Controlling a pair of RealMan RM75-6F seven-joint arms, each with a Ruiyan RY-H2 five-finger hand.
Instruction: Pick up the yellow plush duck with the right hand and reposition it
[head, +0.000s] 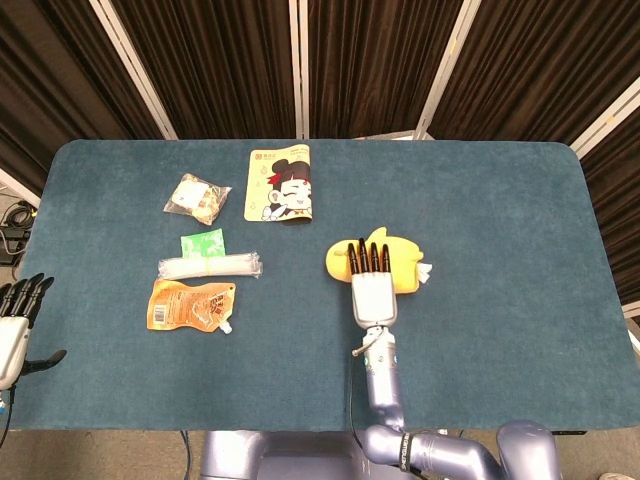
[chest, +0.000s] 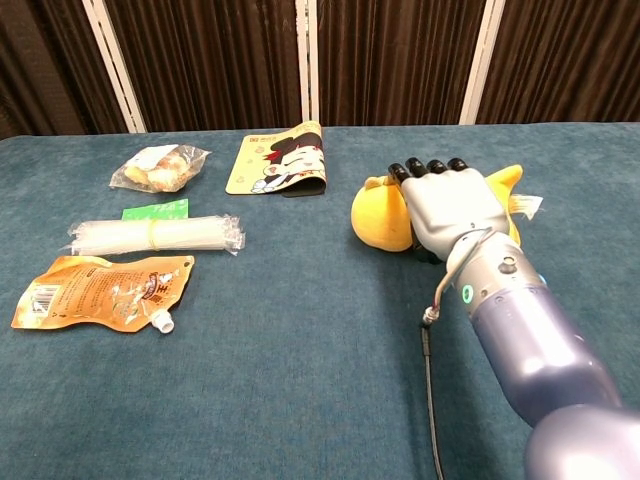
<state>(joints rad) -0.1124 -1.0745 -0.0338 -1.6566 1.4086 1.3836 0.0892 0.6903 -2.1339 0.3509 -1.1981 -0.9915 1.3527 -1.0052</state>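
The yellow plush duck (head: 338, 258) (chest: 377, 216) lies on the blue table, right of the middle. My right hand (head: 371, 284) (chest: 447, 206) covers the duck's body from the near side. Its dark fingers (chest: 428, 167) curl over the top of the plush and rest on it. The duck's head sticks out to the left of the hand, and a white tag (chest: 527, 205) shows at the right. My left hand (head: 13, 322) hangs at the table's near left edge with its fingers spread, holding nothing.
Left of the duck lie a cartoon-print mat (head: 282, 184), a clear snack bag (head: 198, 197), a green packet (head: 202, 242), a clear tube pack (head: 211, 266) and an orange spout pouch (head: 190, 304). The right arm's cable (chest: 430, 380) trails over the near table.
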